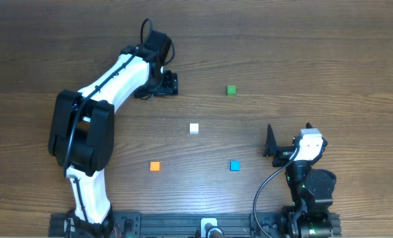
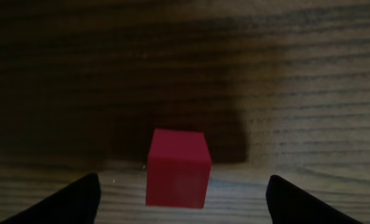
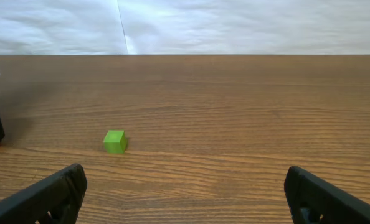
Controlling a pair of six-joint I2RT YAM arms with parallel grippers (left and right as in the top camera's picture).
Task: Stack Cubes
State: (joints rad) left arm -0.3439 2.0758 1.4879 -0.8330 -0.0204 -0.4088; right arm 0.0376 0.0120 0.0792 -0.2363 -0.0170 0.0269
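Note:
A red cube (image 2: 177, 168) sits on the wooden table between the open fingers of my left gripper (image 2: 182, 202), close to the camera. From above, my left gripper (image 1: 169, 83) is low at the table's far left-centre. A green cube (image 1: 231, 90) lies to its right, also seen from the right wrist as the green cube (image 3: 114, 141). A white cube (image 1: 194, 128) sits mid-table, with an orange cube (image 1: 155, 166) and a blue cube (image 1: 235, 165) nearer the front. My right gripper (image 1: 288, 140) rests open near its base, holding nothing.
The wooden table (image 1: 329, 73) has free room at the far right and far left. A black rail (image 1: 203, 223) runs along the front edge between the two arm bases. A pale wall (image 3: 235, 25) stands beyond the table's far edge.

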